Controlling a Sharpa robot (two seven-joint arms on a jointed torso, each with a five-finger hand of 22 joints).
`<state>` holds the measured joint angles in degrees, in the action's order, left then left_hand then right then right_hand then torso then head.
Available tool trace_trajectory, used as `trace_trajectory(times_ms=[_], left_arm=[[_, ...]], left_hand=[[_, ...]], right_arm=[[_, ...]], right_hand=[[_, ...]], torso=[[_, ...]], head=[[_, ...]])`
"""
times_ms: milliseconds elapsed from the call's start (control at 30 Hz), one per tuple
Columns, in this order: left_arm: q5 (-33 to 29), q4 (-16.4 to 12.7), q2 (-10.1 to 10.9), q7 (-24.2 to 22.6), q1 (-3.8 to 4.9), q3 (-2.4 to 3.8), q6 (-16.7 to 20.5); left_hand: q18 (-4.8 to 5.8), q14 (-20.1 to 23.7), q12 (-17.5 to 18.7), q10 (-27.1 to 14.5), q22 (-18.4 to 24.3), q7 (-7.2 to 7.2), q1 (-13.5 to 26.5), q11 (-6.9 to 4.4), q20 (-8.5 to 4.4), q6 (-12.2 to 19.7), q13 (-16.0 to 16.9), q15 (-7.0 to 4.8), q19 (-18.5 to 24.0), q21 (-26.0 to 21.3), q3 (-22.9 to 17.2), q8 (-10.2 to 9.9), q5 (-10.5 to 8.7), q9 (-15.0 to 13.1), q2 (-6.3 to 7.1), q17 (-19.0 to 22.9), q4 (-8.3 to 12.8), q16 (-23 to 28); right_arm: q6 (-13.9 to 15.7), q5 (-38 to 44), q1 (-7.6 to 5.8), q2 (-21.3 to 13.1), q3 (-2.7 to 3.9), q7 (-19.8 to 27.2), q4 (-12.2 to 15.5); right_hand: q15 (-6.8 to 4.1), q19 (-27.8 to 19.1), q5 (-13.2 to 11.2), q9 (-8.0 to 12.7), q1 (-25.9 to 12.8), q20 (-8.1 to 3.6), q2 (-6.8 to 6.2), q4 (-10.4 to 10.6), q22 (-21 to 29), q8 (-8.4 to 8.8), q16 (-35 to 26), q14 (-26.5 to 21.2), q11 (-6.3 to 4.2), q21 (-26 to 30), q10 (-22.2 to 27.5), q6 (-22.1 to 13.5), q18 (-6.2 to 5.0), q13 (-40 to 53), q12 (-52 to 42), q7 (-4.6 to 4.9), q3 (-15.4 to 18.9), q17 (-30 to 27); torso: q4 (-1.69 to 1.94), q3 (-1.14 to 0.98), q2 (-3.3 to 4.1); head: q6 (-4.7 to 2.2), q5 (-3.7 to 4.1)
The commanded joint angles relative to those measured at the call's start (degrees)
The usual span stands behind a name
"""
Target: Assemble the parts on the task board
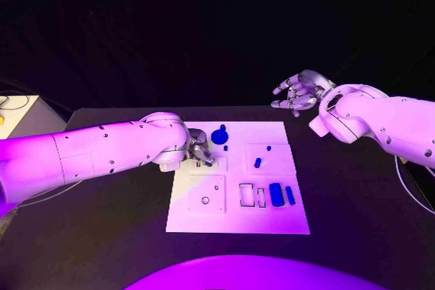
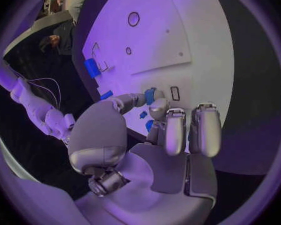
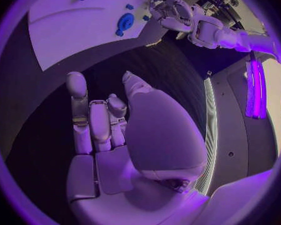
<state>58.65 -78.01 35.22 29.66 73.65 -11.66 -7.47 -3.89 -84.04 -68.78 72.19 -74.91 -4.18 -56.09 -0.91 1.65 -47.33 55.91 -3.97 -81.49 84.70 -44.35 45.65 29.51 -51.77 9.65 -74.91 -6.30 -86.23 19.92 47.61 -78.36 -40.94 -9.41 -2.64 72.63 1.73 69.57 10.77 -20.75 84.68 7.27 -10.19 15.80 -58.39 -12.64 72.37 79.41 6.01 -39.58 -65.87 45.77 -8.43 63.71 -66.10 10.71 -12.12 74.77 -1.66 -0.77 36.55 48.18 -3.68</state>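
The white task board [image 1: 237, 222] lies in the middle of the black table. My left hand [image 1: 199, 151] hovers low over its far left part, and its thumb and a finger pinch a small blue part [image 2: 151, 95] beside a small rectangular slot [image 2: 175, 93]. A round blue disc [image 1: 219, 136], a short peg [image 1: 258, 162], a blue block [image 1: 275, 194] and a thin bar [image 1: 290, 195] rest on the board. My right hand [image 1: 299, 92] is raised beyond the board's far right corner, fingers apart and holding nothing. The right wrist view shows the disc [image 3: 125, 21] and my left hand [image 3: 168, 10].
Empty rectangular slots [image 1: 246, 194] and round holes [image 1: 205, 200] mark the board's near half. A pale box [image 1: 18, 117] with a cable stands off the table's left side. A thin cable [image 1: 405, 177] hangs by my right arm.
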Motion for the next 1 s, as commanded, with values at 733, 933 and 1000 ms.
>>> trace_trajectory(times_ms=[733, 933, 1000], left_arm=[[0.82, 1.33, -1.22, 0.11, -0.06, -0.03, -3.48], [0.80, 1.85, -1.74, 0.16, -0.06, -0.05, -4.12], [0.80, 1.96, -1.88, 0.17, -0.06, -0.06, -4.29]], left_hand=[[1.01, -4.88, -0.24, 0.58, -2.07, 0.93, 0.67, -0.22, 0.17, -0.32, -0.31, -0.56, -0.38, 0.29, -11.49, 0.56, 0.11, -0.25, -0.97, -11.05, 11.43, -0.62], [0.99, -4.89, -0.30, 0.89, -1.96, 1.14, 1.09, -0.39, 0.13, -0.49, -0.49, -0.67, -0.31, 0.22, -11.25, 0.89, 0.02, -0.47, -1.15, -10.99, 11.23, -0.61], [1.01, -4.89, -0.35, 1.02, -2.09, 1.21, 1.19, -0.45, 0.11, -0.56, -0.49, -0.71, -0.39, 0.26, -11.19, 0.99, 0.03, -0.52, -1.19, -10.99, 11.17, -0.62]], right_arm=[[-0.98, 0.18, -0.02, -0.39, 0.01, -0.30, 0.22], [-1.16, 0.26, -0.03, -0.59, 0.01, -0.49, 0.29], [-1.19, 0.28, -0.03, -0.64, 0.01, -0.52, 0.30]], right_hand=[[-0.08, -0.34, 0.12, -0.10, -0.16, 0.11, -0.62, 0.01, 0.15, -0.50, -0.07, -0.36, -0.11, 0.29, 0.42, -0.52, -0.97, -0.16, 0.32, 0.07, -0.27, -0.10], [-0.08, -0.34, 0.12, -0.10, -0.16, 0.11, -0.62, 0.01, 0.15, -0.50, -0.07, -0.36, -0.11, 0.29, 0.42, -0.52, -0.97, -0.16, 0.32, 0.07, -0.27, -0.10], [-0.08, -0.34, 0.12, -0.10, -0.16, 0.11, -0.62, 0.01, 0.15, -0.50, -0.07, -0.36, -0.11, 0.29, 0.42, -0.52, -0.97, -0.16, 0.32, 0.07, -0.27, -0.10]], torso=[[0.08, -0.09, 0.06], [-0.05, -0.03, 0.03], [-0.07, -0.02, 0.01]], head=[[0.39, -0.19], [0.80, -0.39], [0.83, -0.39]])
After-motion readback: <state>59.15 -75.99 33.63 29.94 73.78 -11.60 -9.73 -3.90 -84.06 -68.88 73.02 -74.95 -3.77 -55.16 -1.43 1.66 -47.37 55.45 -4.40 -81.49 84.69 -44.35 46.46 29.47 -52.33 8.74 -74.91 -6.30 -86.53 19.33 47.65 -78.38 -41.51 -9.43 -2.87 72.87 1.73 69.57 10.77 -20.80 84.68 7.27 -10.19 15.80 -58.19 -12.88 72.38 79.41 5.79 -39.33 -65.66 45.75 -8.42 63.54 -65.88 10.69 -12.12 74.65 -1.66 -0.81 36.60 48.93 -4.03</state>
